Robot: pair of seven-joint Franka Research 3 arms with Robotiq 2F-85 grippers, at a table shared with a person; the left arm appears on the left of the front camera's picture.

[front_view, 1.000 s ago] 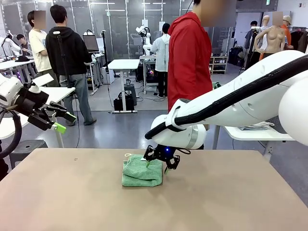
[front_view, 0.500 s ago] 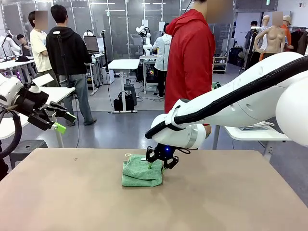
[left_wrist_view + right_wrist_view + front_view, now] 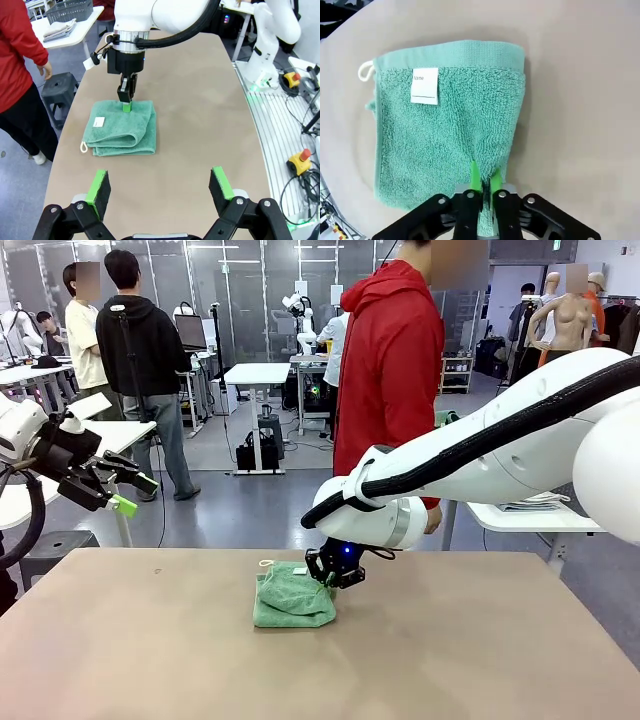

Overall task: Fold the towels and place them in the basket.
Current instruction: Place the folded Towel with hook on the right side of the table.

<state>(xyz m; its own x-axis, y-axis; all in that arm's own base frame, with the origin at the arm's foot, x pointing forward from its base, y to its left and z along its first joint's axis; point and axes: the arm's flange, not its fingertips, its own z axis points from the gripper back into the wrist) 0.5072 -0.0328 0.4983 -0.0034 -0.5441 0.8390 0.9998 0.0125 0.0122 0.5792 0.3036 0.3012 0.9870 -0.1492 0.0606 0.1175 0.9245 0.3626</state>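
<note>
Green towel [image 3: 435, 135], folded flat, tag [image 3: 425, 86] upward

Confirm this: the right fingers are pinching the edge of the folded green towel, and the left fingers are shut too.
Wrong on the left fingers: they stand wide open, as the left wrist view shows. The right fingers do pinch the edge of the folded green towel.

Right gripper [image 3: 484, 183]: fingertips buried in pinched towel [image 3: 445, 130] fold.
Towel: 1 corner hidden behind right gripper, front view.
Basket [image 3: 70, 11]: top cut by frame edge.
Tag [image 3: 99, 121]: print unreadable, left wrist view.
Person [image 3: 15, 60]: cut by left edge.
</note>
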